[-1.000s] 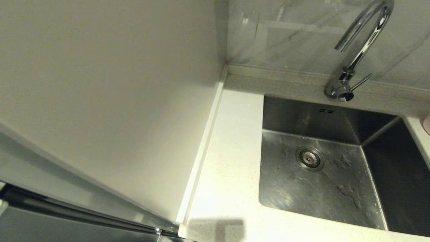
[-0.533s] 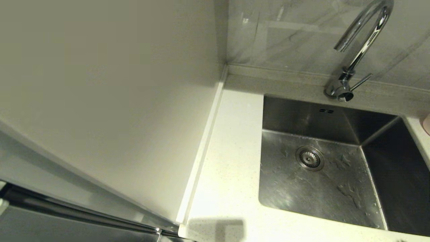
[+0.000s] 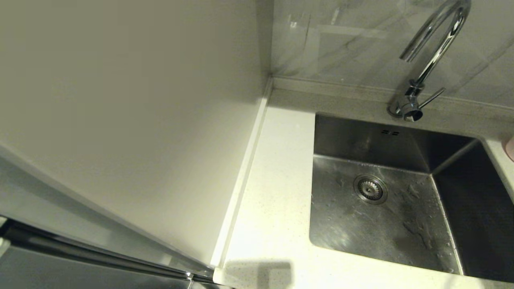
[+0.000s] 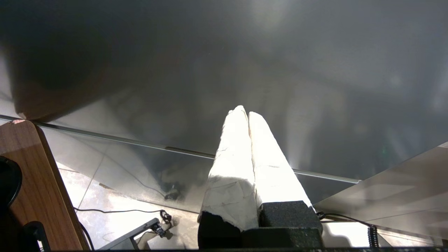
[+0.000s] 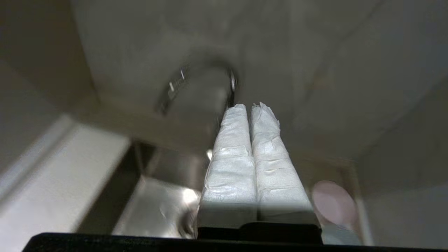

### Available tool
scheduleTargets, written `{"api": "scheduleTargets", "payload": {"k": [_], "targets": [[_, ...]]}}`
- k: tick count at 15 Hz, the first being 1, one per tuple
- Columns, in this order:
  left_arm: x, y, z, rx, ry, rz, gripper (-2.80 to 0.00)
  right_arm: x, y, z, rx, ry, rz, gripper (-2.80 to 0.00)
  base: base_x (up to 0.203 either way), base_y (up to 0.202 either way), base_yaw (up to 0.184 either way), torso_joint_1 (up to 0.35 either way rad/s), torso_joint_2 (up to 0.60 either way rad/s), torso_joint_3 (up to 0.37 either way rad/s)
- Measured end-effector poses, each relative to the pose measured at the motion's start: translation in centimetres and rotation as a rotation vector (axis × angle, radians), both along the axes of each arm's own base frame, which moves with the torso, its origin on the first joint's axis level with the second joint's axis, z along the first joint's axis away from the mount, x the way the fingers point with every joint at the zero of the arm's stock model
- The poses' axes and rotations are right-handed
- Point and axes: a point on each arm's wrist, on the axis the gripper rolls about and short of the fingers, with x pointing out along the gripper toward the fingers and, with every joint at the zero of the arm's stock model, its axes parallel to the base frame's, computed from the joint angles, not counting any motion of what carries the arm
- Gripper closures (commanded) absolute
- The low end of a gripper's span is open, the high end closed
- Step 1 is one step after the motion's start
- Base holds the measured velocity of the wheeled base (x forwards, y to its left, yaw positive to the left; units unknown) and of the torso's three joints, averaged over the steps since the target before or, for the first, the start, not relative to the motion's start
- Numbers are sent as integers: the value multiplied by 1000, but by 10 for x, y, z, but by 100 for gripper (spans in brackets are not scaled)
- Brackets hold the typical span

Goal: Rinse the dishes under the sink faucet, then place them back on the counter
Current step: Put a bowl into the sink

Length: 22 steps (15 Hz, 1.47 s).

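The steel sink point(image 3: 361, 140) with its drain strainer point(image 3: 370, 189) holds no dish. The chrome faucet point(image 3: 431, 56) arches over its back edge, with no water running. Only a sliver of the pale pink bowl point(image 3: 510, 147) shows at the head view's right edge. In the right wrist view my right gripper point(image 5: 250, 106) is shut and empty, held above the sink point(image 5: 157, 206) and pointing at the faucet point(image 5: 196, 75). The pink bowl point(image 5: 334, 203) lies on the counter to its right, with a grey-blue bowl point(image 5: 341, 237) nearer. The yellow bowl is out of view. My left gripper point(image 4: 247, 112) is shut and parked low.
White speckled counter point(image 3: 277, 192) runs left of the sink, bounded by a tall off-white side panel point(image 3: 140, 120). A marbled wall stands behind the back ledge point(image 3: 341, 94). The left wrist view shows a dark cabinet front, a wooden board point(image 4: 38, 182) and cables on the floor.
In the head view a faint shadow has spread over the near right part of the sink floor. Nothing else has visibly moved.
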Motion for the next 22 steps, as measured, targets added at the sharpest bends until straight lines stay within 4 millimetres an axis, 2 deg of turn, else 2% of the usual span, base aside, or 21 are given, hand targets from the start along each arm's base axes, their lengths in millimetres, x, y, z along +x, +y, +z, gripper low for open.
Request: {"api": "scheduleTargets", "payload": {"k": [2,4,6,10,13,14,19,22], "targets": [[0,0,0,-1,0,0,0,50,-4,5,-104,236,-89,0,0,0,0,0,0,0],[0,0,0,0,0,0,0,99,-19,-8,-244,500,-242,0,0,0,0,0,0,0],[0,0,0,0,0,0,0,131,-40,-19,-349,662,-377,0,0,0,0,0,0,0],[0,0,0,0,0,0,0,170,-82,-29,-482,842,-490,0,0,0,0,0,0,0],[0,0,0,0,0,0,0,191,-108,-41,-454,919,-507,0,0,0,0,0,0,0],[0,0,0,0,0,0,0,195,-117,-47,-432,963,-499,-280,0,0,0,0,0,0],[0,0,0,-1,0,0,0,213,-166,-80,-261,1125,-460,-280,0,0,0,0,0,0],[0,0,0,0,0,0,0,228,-190,-107,-22,1196,-409,-280,0,0,0,0,0,0]]}}
